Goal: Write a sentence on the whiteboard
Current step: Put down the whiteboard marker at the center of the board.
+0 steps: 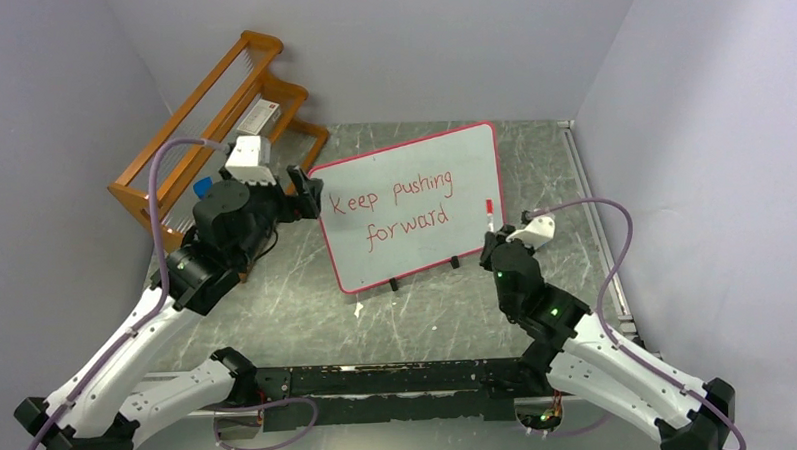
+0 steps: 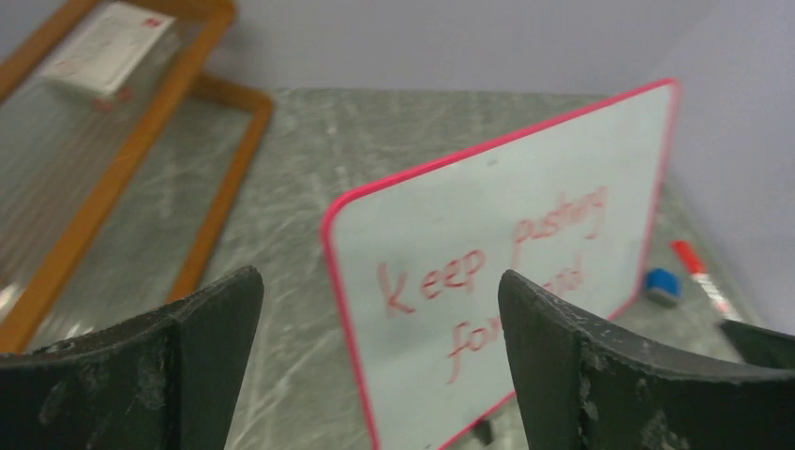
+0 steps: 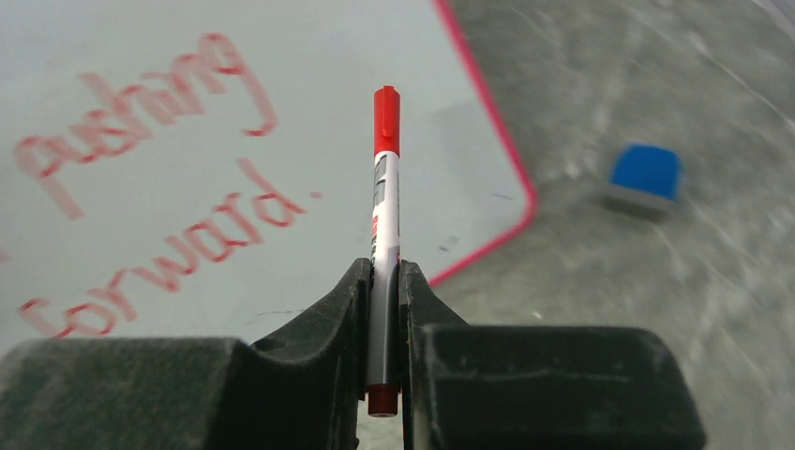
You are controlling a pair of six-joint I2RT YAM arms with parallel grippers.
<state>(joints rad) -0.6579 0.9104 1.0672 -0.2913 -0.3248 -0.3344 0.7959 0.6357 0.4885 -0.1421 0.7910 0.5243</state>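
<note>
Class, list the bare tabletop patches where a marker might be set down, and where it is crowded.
Bare: the table strip between the whiteboard and the arm bases, and the strip behind the whiteboard. Crowded: the left tool between whiteboard and wooden rack; the right tool, marker and blue eraser by the whiteboard's right edge.
</note>
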